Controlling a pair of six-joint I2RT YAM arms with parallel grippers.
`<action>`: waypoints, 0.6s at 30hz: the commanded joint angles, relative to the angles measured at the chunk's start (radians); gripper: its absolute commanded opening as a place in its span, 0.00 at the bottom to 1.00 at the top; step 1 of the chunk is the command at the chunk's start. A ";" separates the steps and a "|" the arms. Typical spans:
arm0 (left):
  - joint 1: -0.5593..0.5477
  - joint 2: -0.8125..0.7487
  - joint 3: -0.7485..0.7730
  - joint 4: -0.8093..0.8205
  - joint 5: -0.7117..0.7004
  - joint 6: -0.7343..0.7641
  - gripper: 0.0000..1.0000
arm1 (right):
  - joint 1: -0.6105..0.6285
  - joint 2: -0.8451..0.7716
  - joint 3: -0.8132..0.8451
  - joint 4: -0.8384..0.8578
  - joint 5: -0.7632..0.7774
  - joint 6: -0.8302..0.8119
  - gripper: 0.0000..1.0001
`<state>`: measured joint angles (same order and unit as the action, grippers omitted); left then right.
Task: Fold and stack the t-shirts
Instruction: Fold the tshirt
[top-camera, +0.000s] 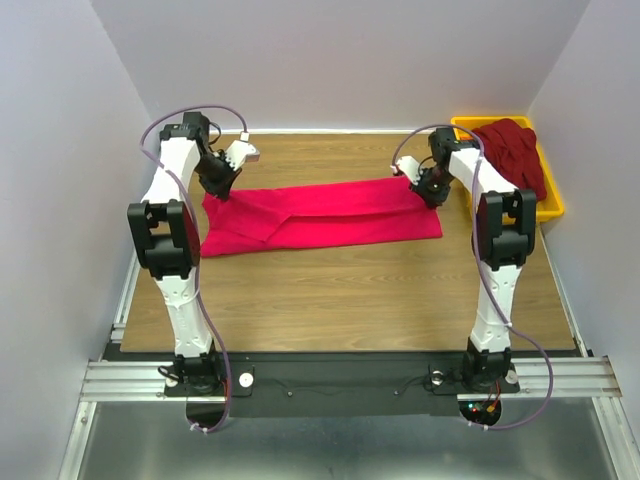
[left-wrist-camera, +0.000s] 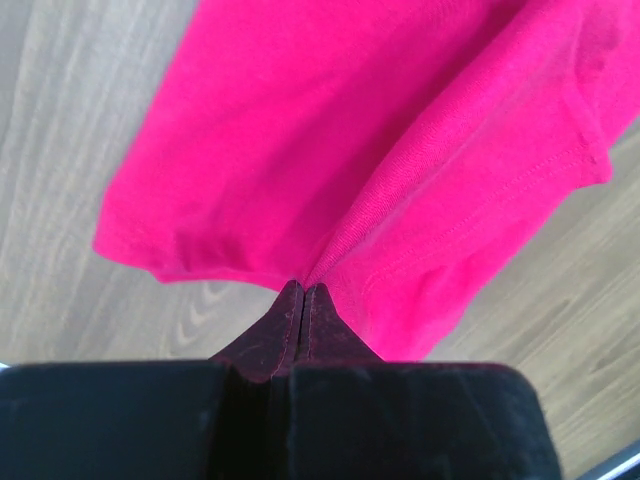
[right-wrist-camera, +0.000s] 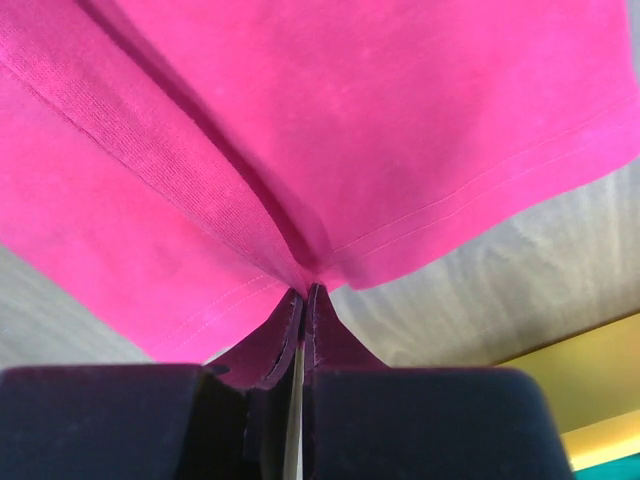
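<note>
Top external: maroon shirt (top-camera: 512, 150) in tray (top-camera: 553, 207)

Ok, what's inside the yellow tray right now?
A dark maroon t-shirt lies bunched in the yellow tray, covering most of its floor. Whatever lies beneath it is hidden.

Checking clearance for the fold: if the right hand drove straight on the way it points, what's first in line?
The crimson-pink t-shirt: the right hand is shut on its edge, so more cloth comes first. The wooden table probably lies behind it; depth is unclear.
</note>
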<state>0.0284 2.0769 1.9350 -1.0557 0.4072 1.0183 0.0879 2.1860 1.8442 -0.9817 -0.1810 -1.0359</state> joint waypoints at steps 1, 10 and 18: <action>0.008 0.032 0.108 -0.046 0.012 -0.018 0.00 | -0.014 0.035 0.081 -0.005 0.018 -0.010 0.01; 0.013 0.057 0.059 0.043 -0.004 -0.076 0.09 | -0.016 0.093 0.164 -0.005 0.037 0.020 0.42; 0.125 -0.027 -0.046 0.083 0.080 -0.201 0.50 | -0.074 0.054 0.210 -0.029 -0.031 0.240 0.69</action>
<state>0.0879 2.1464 1.9495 -0.9695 0.4332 0.8814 0.0582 2.2860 2.0197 -0.9897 -0.1619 -0.9279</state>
